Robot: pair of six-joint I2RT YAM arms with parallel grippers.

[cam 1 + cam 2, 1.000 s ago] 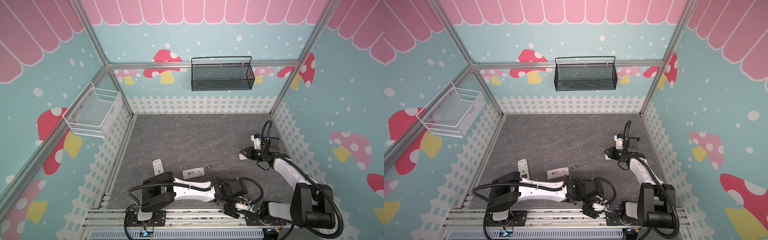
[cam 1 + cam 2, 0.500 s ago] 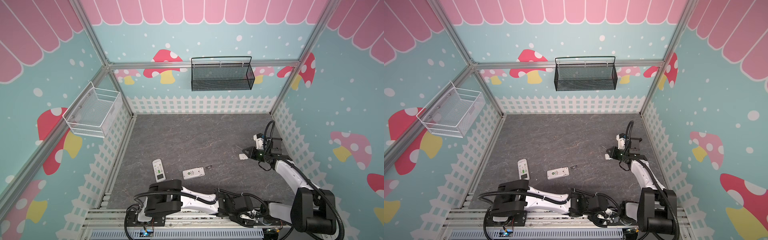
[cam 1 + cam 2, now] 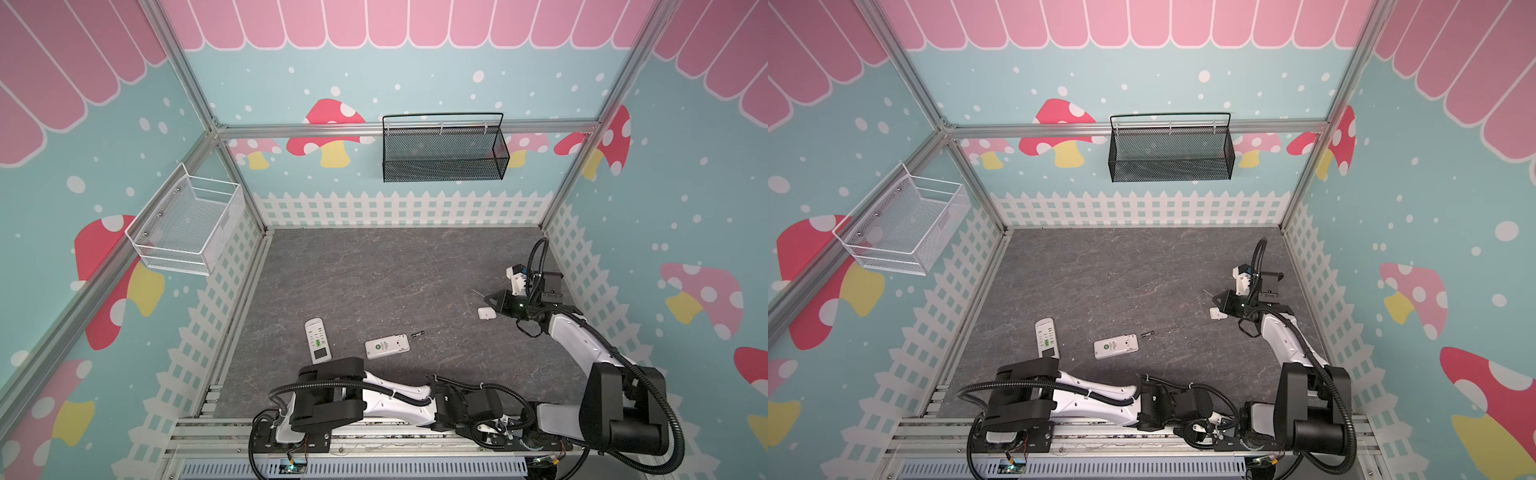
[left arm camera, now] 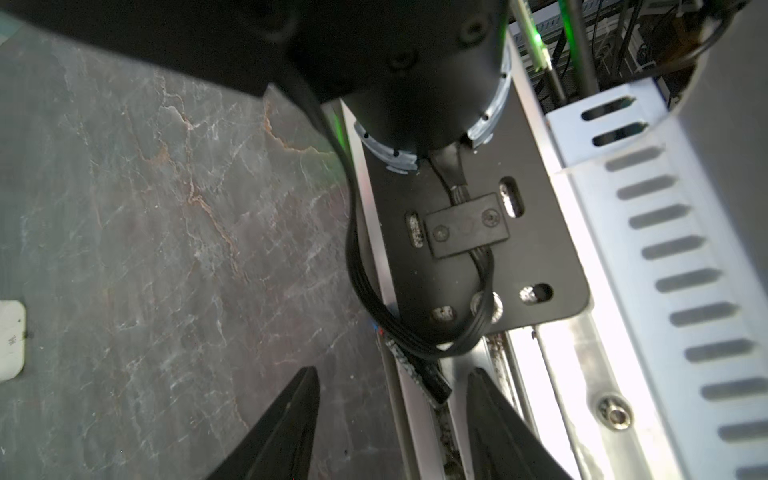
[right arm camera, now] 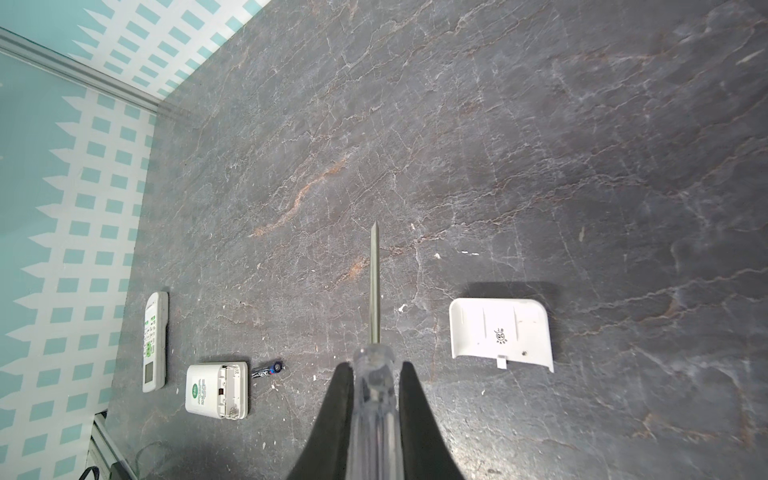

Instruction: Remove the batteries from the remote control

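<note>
The right gripper (image 5: 376, 368) is pinching the clear-handled screwdriver (image 5: 375, 282), its tip out over the slate table (image 5: 457, 124) near a white cover (image 5: 500, 332). The left gripper (image 4: 391, 372) is spread, with nothing between its fingers, by the front rail (image 4: 552, 361). One dark battery (image 5: 268, 370) lies just beside the opened remote (image 5: 217, 388).

Bright even light; glare on rail (image 4: 557, 374); left gripper (image 4: 391, 372) blurred

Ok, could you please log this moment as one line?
left jaws: apart, empty | right jaws: shut on screwdriver | opened remote: battery bay exposed | dark battery: loose beside it | cover: off
</note>
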